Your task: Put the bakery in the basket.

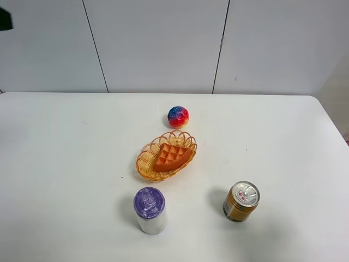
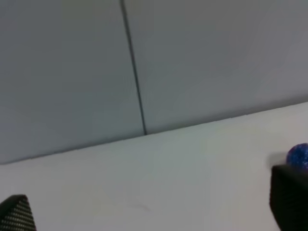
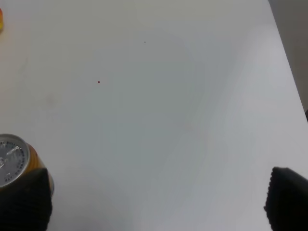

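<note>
White counter (image 1: 65,164) under a pale panelled wall (image 1: 158,43) with dark vertical seams; that's our whole scene from the high camera.

We see the bakery (image 1: 172,156) as an orange-brown waffle wedge with a grid of square dents on top. It lies inside the basket (image 1: 146,159), point toward the basket's far-left rim, wide edge toward the near-right rim. Basket is a shallow oval of orange-tan wicker with a looped scalloped rim, long axis on a diagonal.

Relative to the basket: red-blue-yellow ball (image 1: 178,116) just behind it, apart from the rim. Purple-lidded can (image 1: 149,209) in front, slightly left, upright. Gold can (image 1: 241,201) in front and to the right, upright, well apart.

Open room: wide bare counter left and right of the basket; the counter's right edge and rounded far corner are well clear of it.

Our left gripper (image 2: 154,211): both fingertips sit wide apart at the frame corners, nothing between them. Our right gripper (image 3: 156,207): likewise spread wide, holding nothing, with the gold can just beside one fingertip.
</note>
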You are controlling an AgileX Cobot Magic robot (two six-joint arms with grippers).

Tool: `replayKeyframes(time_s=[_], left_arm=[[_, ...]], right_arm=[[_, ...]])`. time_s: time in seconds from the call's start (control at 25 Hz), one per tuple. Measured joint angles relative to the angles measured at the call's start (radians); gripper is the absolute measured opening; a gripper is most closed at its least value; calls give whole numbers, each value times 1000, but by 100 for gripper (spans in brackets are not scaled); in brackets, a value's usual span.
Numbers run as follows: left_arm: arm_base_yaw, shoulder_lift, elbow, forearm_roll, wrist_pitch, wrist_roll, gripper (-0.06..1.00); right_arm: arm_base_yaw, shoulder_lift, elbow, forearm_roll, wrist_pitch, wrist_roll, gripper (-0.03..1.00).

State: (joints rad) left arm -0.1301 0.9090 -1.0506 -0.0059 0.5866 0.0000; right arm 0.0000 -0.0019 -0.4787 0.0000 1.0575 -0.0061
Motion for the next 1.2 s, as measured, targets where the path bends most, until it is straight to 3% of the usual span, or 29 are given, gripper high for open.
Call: replayKeyframes(time_s=[0.28, 0.52, 1.0, 1.2], left_arm=[[127, -465, 361, -22, 109, -49, 99], [176, -769, 439, -42, 309, -52, 99], [176, -845, 505, -22, 531, -36, 99], [176, -866, 542, -20, 481, -28, 99]], right_arm=[[0, 0, 0, 0, 0, 0, 88], [0, 0, 0, 0, 0, 0, 88], [0, 0, 0, 0, 0, 0, 88], [0, 0, 0, 0, 0, 0, 88]])
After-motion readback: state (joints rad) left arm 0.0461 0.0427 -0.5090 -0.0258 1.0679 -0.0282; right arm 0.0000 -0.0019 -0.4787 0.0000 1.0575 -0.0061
